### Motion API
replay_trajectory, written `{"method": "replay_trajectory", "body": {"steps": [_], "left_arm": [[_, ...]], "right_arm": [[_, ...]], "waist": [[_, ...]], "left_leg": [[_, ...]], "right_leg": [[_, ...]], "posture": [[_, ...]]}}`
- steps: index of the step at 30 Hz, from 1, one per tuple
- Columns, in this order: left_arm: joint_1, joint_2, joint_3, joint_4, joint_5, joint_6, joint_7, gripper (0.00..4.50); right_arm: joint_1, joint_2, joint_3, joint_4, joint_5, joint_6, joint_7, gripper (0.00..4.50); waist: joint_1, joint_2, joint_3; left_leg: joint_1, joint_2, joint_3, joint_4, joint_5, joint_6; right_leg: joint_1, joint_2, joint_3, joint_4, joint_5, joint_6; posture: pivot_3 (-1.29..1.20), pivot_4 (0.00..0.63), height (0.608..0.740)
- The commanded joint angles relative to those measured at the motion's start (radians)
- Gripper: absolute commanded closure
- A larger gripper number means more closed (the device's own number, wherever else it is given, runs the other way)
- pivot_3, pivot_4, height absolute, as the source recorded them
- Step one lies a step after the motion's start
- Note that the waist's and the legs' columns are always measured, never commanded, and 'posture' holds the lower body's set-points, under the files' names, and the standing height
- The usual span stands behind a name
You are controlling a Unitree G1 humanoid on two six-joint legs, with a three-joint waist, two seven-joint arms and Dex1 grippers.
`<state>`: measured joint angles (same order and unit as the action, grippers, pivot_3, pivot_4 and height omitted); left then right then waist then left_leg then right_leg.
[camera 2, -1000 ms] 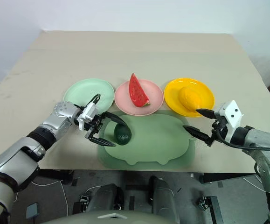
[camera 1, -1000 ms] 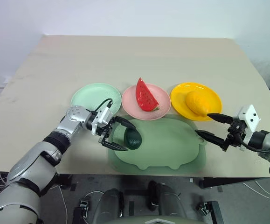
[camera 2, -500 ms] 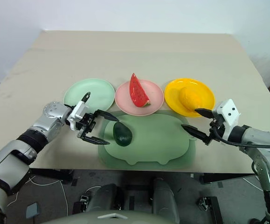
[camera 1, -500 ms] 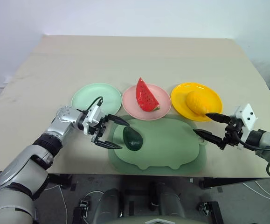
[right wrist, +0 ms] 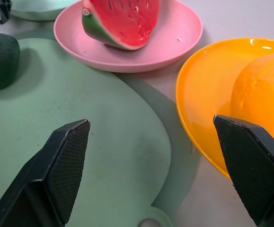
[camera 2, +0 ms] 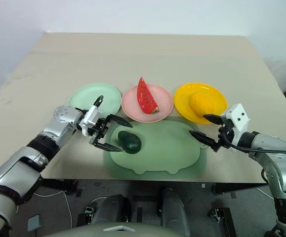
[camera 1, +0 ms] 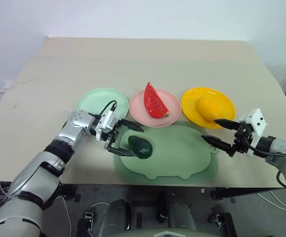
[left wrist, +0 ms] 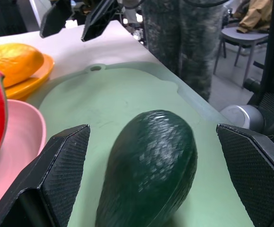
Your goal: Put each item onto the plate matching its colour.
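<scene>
- We see the dark green avocado [camera 1: 141, 146] lying on its side on the sage-green animal-shaped board [camera 1: 182, 158], towards the board's 9 o'clock edge, not on any plate.
- Our left gripper [camera 1: 125, 138] is spread wide, one finger on either side of the avocado's near end; in the left wrist view the fruit sits between the two black fingers [left wrist: 61, 165] with clear gaps on both sides, so nothing is gripped.
- The mint green plate [camera 1: 101, 101] sits at about 11 o'clock from the avocado, just beyond the left gripper, and carries no fruit.
- The red watermelon wedge [camera 1: 153, 101] stands upright on the pink plate [camera 1: 170, 109], which lies at the board's 12 o'clock edge, between the other two plates.
- The yellow-orange mango [camera 1: 208, 108] rests on the yellow plate [camera 1: 224, 98], at about 1 o'clock from the board's centre.
- Our right gripper [camera 1: 219, 133] is also spread open and holds nothing; it hovers at the board's 3 o'clock corner, just on the near side of the yellow plate, pointing towards the board.
- All of this rests on a pale beige table [camera 1: 147, 61].
</scene>
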<state>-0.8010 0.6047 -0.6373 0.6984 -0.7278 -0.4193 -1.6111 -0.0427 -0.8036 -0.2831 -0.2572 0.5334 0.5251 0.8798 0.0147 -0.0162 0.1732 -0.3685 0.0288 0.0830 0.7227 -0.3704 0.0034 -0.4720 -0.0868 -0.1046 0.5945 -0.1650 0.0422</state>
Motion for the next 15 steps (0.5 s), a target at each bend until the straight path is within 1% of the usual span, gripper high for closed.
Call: {"method": "replay_trajectory", "body": {"steps": [1,8,15], "left_arm": [[-0.018,-0.023,-0.001,0.019,0.026,-0.008,-0.003,0.00],[-0.013,-0.100,0.025,0.094,0.081,-0.018,-0.003,0.00],[0.001,-0.118,0.040,0.105,0.101,-0.016,-0.003,0.00]], "right_arm": [[-0.008,0.006,-0.015,-0.013,0.009,0.003,-0.013,0.08],[0.020,0.018,-0.021,-0.038,0.008,-0.008,-0.024,0.08],[0.059,0.020,-0.025,-0.046,-0.014,-0.107,0.014,0.08]], "waist": [[0.000,0.000,0.000],[0.001,0.000,0.000],[0.000,0.000,0.000]], "left_leg": [[0.000,0.000,0.000,0.000,0.000,0.000],[0.001,0.000,0.000,0.001,0.000,0.000],[0.002,0.000,-0.002,0.001,0.000,0.000]], "right_leg": [[0.000,0.000,0.000,0.000,0.000,0.000],[0.002,0.000,-0.001,0.000,0.000,0.000],[0.003,0.000,-0.001,0.000,0.000,0.000]], "posture": [[0.00,0.150,0.733],[0.00,0.150,0.733],[0.00,0.150,0.733]]}}
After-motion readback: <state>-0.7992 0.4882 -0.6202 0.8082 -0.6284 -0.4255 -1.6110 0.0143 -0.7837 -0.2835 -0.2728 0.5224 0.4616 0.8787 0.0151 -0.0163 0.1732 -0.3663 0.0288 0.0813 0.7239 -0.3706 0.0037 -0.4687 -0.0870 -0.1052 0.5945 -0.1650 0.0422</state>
